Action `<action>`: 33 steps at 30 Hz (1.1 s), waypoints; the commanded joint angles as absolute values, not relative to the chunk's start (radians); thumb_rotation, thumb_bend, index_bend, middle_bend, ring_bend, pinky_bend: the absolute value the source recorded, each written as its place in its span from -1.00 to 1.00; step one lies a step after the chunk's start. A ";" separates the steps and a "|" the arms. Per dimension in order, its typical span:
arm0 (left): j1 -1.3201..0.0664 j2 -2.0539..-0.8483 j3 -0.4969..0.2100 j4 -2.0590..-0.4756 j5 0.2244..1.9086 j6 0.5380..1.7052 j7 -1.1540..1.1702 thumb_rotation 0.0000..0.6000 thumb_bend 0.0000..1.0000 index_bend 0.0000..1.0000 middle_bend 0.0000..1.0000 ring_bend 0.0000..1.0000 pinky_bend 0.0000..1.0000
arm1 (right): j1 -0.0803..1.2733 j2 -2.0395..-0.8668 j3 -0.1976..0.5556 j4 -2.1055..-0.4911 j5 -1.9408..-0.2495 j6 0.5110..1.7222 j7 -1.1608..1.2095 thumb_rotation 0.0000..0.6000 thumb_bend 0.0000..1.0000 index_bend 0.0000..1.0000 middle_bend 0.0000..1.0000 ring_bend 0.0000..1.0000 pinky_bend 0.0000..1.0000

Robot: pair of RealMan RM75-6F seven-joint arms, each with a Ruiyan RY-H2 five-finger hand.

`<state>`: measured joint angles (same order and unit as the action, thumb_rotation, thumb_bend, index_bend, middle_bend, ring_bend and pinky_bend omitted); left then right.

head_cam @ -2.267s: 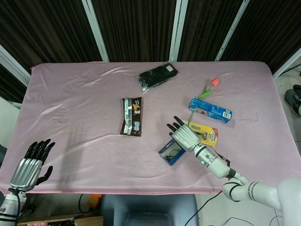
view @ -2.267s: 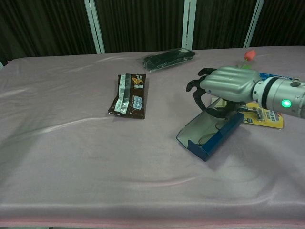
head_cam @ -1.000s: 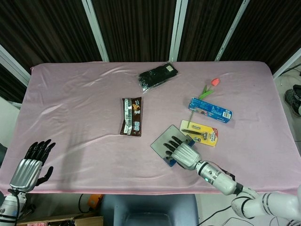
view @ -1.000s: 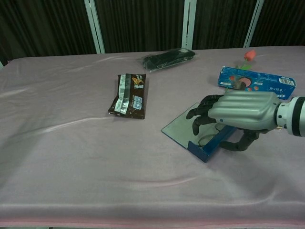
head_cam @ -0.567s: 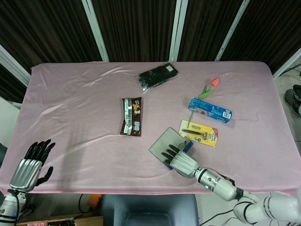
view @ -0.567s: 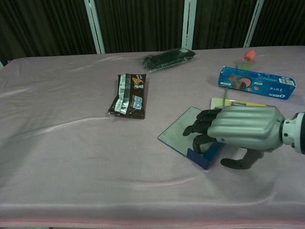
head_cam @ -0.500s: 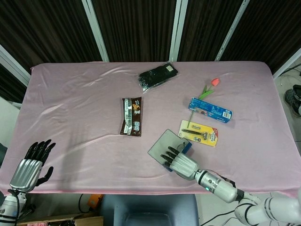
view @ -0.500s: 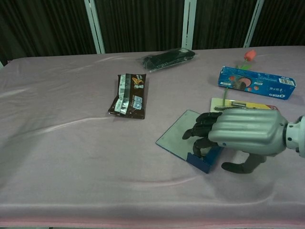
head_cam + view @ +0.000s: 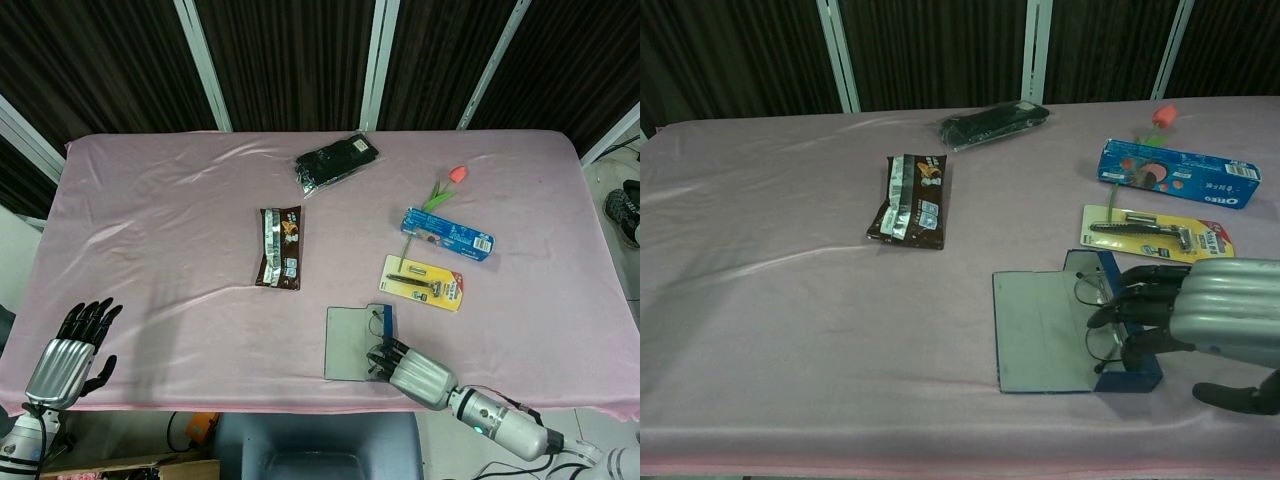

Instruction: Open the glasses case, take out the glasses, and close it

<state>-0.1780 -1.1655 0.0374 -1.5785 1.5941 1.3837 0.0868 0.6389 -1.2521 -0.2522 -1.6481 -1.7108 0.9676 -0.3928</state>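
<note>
The glasses case [image 9: 1040, 330] lies open near the table's front edge, its grey lid flat to the left and its blue tray [image 9: 1137, 377] to the right. The glasses [image 9: 1092, 292] lie in the tray, partly hidden. My right hand [image 9: 1215, 318] reaches in from the right with its fingertips [image 9: 1132, 312] curled over the tray and the glasses; the thumb hangs apart below. In the head view the case [image 9: 349, 343] sits just ahead of the right hand [image 9: 415, 371]. My left hand [image 9: 66, 351] hovers off the table's front left corner, fingers spread, holding nothing.
A brown snack bar [image 9: 281, 246] lies mid-table and a black pouch [image 9: 337, 161] further back. To the right are a blue Oreo box [image 9: 447, 234], a yellow razor pack [image 9: 425, 282] and a red flower [image 9: 456, 174]. The table's front edge runs just below the case.
The case has slid toward the front edge and turned, its lid now lying flat open. My right hand has drawn back toward the front with it. The left hand has not moved.
</note>
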 commanded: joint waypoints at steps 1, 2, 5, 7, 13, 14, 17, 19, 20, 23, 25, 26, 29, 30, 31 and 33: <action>-0.179 -1.171 0.038 -1.578 1.594 1.381 0.100 1.00 -0.17 -1.00 -1.00 -1.00 -1.00 | 0.611 -1.232 -0.276 -1.612 -1.741 1.000 -0.348 1.00 0.11 -0.09 -0.62 -0.72 -1.00; -0.179 -1.173 0.039 -1.579 1.595 1.381 0.106 1.00 -0.17 -1.00 -1.00 -1.00 -1.00 | 0.606 -1.231 -0.279 -1.599 -1.744 1.005 -0.332 1.00 0.11 -0.09 -0.62 -0.72 -1.00; -0.177 -1.179 0.042 -1.581 1.602 1.384 0.121 1.00 -0.17 -1.00 -1.00 -1.00 -1.00 | 0.596 -1.233 -0.277 -1.552 -1.737 1.004 -0.279 1.00 0.11 -0.08 -0.62 -0.72 -1.00; -0.177 -1.182 0.044 -1.582 1.604 1.383 0.130 1.00 -0.17 -1.00 -1.00 -1.00 -1.00 | 0.591 -1.235 -0.271 -1.521 -1.731 1.003 -0.245 1.00 0.11 -0.08 -0.62 -0.72 -1.00; -0.182 -1.190 0.042 -1.584 1.596 1.370 0.146 1.00 -0.17 -1.00 -1.00 -1.00 -1.00 | 0.574 -1.241 -0.240 -1.442 -1.707 1.019 -0.192 1.00 0.11 -0.08 -0.62 -0.72 -1.00; -0.184 -1.191 0.042 -1.584 1.595 1.368 0.148 1.00 -0.17 -1.00 -1.00 -1.00 -1.00 | 0.573 -1.243 -0.234 -1.431 -1.703 1.019 -0.188 1.00 0.11 -0.08 -0.62 -0.72 -1.00; -0.186 -1.192 0.041 -1.584 1.593 1.364 0.151 1.00 -0.17 -1.00 -1.00 -1.00 -1.00 | 0.571 -1.254 -0.213 -1.397 -1.684 1.012 -0.181 1.00 0.11 -0.08 -0.62 -0.72 -1.00; -0.186 -1.192 0.040 -1.584 1.591 1.364 0.151 1.00 -0.17 -1.00 -1.00 -1.00 -1.00 | 0.572 -1.262 -0.199 -1.379 -1.671 1.002 -0.169 1.00 0.11 -0.08 -0.62 -0.72 -1.00; -0.186 -1.193 0.039 -1.584 1.590 1.364 0.151 1.00 -0.17 -1.00 -1.00 -1.00 -1.00 | 0.574 -1.265 -0.192 -1.371 -1.666 0.998 -0.166 1.00 0.11 -0.08 -0.62 -0.72 -1.00; -0.188 -1.195 0.038 -1.583 1.585 1.359 0.154 1.00 -0.17 -1.00 -1.00 -1.00 -1.00 | 0.584 -1.276 -0.171 -1.342 -1.649 0.976 -0.163 1.00 0.11 -0.08 -0.62 -0.72 -1.00; -0.190 -1.197 0.037 -1.583 1.581 1.353 0.157 1.00 -0.17 -1.00 -1.00 -1.00 -1.00 | 0.594 -1.287 -0.154 -1.321 -1.631 0.953 -0.173 1.00 0.11 -0.08 -0.62 -0.72 -1.00; -0.191 -1.197 0.037 -1.583 1.579 1.351 0.159 1.00 -0.17 -1.00 -1.00 -1.00 -1.00 | 0.598 -1.294 -0.145 -1.311 -1.623 0.944 -0.179 1.00 0.11 -0.08 -0.62 -0.72 -1.00; -0.194 -1.199 0.034 -1.584 1.571 1.343 0.164 1.00 -0.17 -1.00 -1.00 -1.00 -1.00 | 0.607 -1.323 -0.115 -1.269 -1.592 0.921 -0.200 1.00 0.11 -0.08 -0.62 -0.72 -1.00; -0.195 -1.200 0.034 -1.584 1.569 1.341 0.165 1.00 -0.17 -1.00 -1.00 -1.00 -1.00 | 0.610 -1.332 -0.106 -1.258 -1.582 0.915 -0.202 1.00 0.11 -0.08 -0.62 -0.72 -1.00; -0.196 -1.200 0.034 -1.584 1.569 1.340 0.167 1.00 -0.17 -1.00 -1.00 -1.00 -1.00 | 0.614 -1.340 -0.097 -1.247 -1.573 0.909 -0.204 1.00 0.11 -0.08 -0.62 -0.72 -1.00; -0.197 -1.201 0.034 -1.584 1.568 1.339 0.168 1.00 -0.17 -1.00 -1.00 -1.00 -1.00 | 0.624 -1.355 -0.080 -1.229 -1.556 0.893 -0.201 1.00 0.11 -0.08 -0.62 -0.72 -1.00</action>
